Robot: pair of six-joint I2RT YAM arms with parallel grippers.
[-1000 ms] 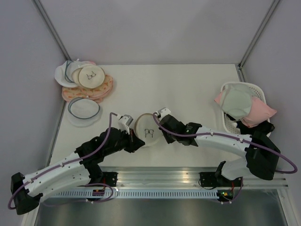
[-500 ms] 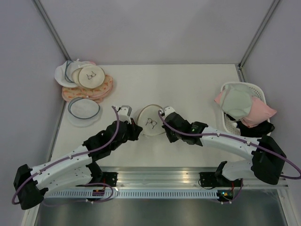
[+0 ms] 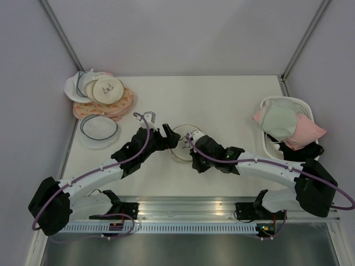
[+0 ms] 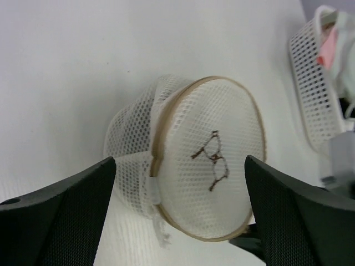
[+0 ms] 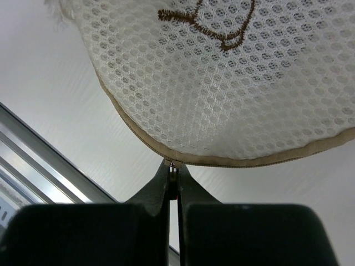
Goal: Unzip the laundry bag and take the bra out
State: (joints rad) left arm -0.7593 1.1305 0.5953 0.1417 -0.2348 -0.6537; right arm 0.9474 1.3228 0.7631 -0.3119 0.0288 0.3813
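Cream mesh laundry bag point(image 3: 182, 139) mid-desk point(image 3: 233, 100), left gripper point(image 4: 180, 162) released at its 9 o'clock, right gripper point(image 5: 172, 182) clenched on zipper pull point(image 5: 172, 164) at 5 o'clock, basket point(image 3: 269, 143) at desk's 3 o'clock holding pale green garment point(image 3: 279, 119) and pink garment point(image 3: 306, 131)

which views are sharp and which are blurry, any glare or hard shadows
Left wrist: the laundry bag is in focus, while the near left fingers are soft, dark shapes. Right wrist: the mesh is crisp up close and the right gripper is almost featureless black. Top external: soft, even light on the table, no glare, only faint shadows under the arms.
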